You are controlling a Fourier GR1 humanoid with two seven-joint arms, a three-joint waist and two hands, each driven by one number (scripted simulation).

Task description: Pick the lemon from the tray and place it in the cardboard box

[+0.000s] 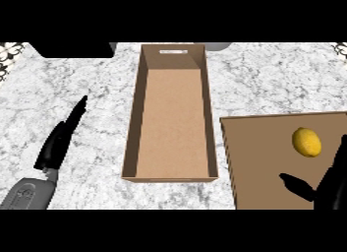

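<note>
Matt brown cardboard box (pixel 171 123); smooth, wood-brown tray (pixel 259 162); speckled white marble-like counter (pixel 277 78); faintly glossy yellow lemon (pixel 306 141).

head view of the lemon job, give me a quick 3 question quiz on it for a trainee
1. True or false: the lemon already lies in the cardboard box.
2. Which hand is nearest the lemon? A) left hand B) right hand
3. Fill in: the lemon rests on the ____.

Key:
1. False; it is on the tray, and the box holds nothing.
2. B; its fingers are open, beside the lemon, not curled round it.
3. tray
</note>
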